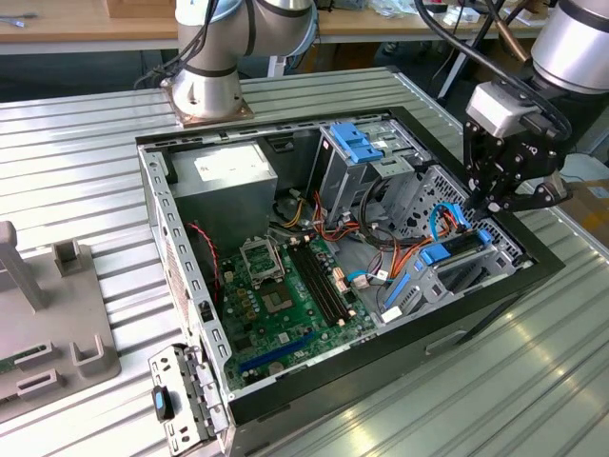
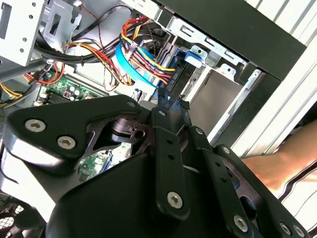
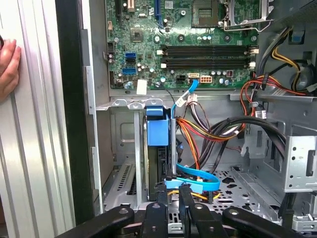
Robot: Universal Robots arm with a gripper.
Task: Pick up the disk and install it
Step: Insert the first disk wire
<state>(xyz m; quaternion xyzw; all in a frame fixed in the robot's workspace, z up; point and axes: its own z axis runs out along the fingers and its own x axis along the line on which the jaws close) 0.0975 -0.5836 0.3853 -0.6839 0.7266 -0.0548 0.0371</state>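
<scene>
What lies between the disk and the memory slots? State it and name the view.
In the first wrist view, the cage's metal rim and a light-blue cable lie between the disk and the memory slots.

You are looking at a robotics lab or assembly workshop. An open computer case (image 1: 381, 314) lies on a ribbed aluminium surface (image 1: 86, 171), its green motherboard (image 1: 285, 286) and bundled cables (image 3: 208, 134) exposed. A robot arm base (image 1: 205, 90) is bolted straight onto that surface behind the case. Grey moulded fixtures (image 1: 57, 314) sit at the exterior view's left, and wooden workbenches (image 1: 86, 24) run along the back of the room.
</scene>
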